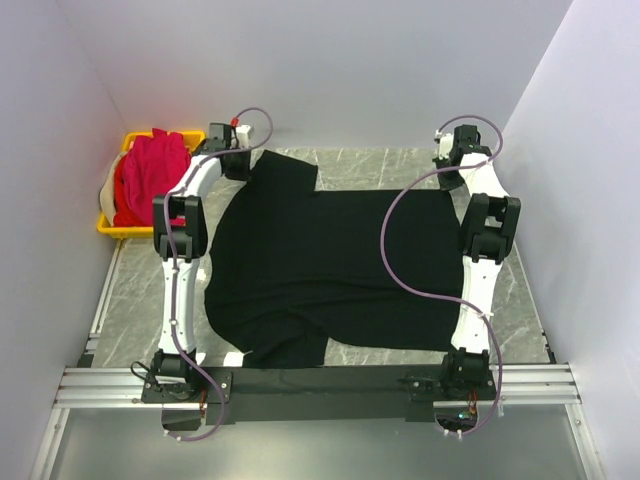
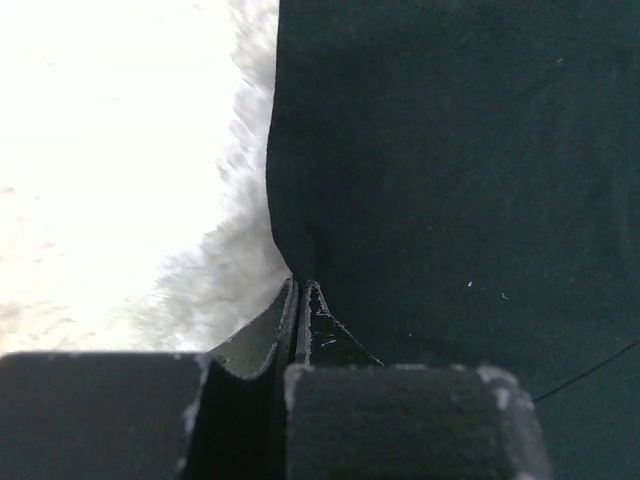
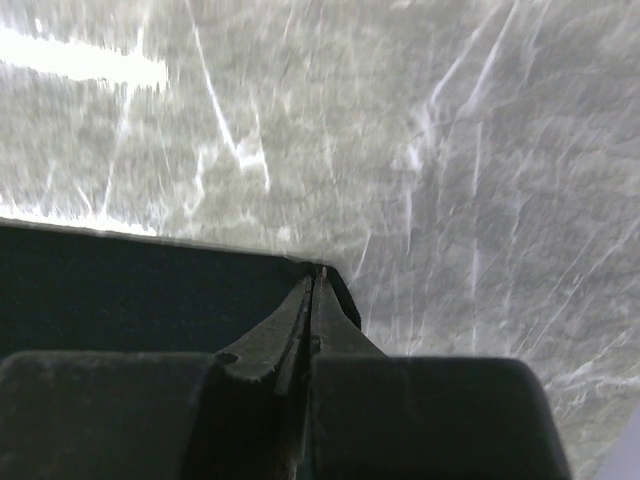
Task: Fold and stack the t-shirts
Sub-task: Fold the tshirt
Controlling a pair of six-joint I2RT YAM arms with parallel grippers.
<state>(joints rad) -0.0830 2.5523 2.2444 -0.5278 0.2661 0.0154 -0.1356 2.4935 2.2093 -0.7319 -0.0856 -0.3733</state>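
The left gripper (image 2: 301, 300) has its jaws pressed together on the edge of the black t-shirt (image 1: 330, 270), and the cloth puckers into a small fold where they pinch it. The right gripper (image 3: 318, 290) is likewise closed tight, nipping a corner of the same shirt just above the table (image 1: 520, 300).

Both arms reach out long towards the table's far edge, the left near the far-left corner, the right near the far-right, wrists bent downward.

The shirt is soft, matte cloth, spread wide across the middle of the table, its near hem rumpled. The tabletop is grey with pale marble-like veins. Magenta t-shirts (image 1: 150, 180) lie heaped in a yellow crate (image 1: 110, 228) at the far-left corner.
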